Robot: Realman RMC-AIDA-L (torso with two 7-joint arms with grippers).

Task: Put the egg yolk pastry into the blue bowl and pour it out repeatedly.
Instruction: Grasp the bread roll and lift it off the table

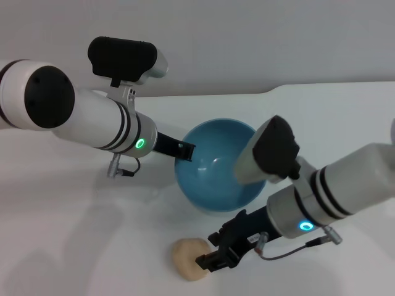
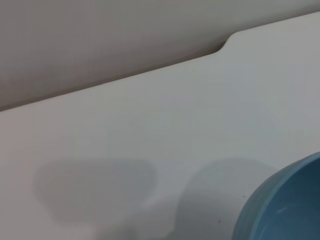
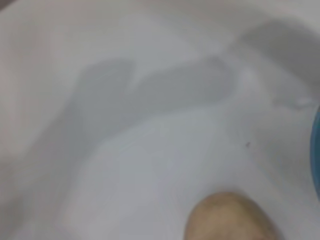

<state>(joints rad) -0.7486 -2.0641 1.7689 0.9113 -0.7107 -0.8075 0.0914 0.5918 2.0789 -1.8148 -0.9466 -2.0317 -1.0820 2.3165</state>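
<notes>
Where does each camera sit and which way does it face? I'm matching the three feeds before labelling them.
Head view: on the robot's head, looking down at the white table; shows both arms, the left gripper at the blue bowl, the right gripper at the egg yolk pastry.
Left wrist view: faces table and bowl edge; no robot parts.
Right wrist view: faces table and pastry; no robot parts.
Shared: the bowl appears in all three.

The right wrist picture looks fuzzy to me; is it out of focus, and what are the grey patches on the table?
Right wrist view: soft throughout, the egg yolk pastry a blurred tan lump. The grey patches are shadows on the table. Left wrist view: similar soft shadows beside the blue bowl. Head view: sharp, with small glare spots inside the bowl.
</notes>
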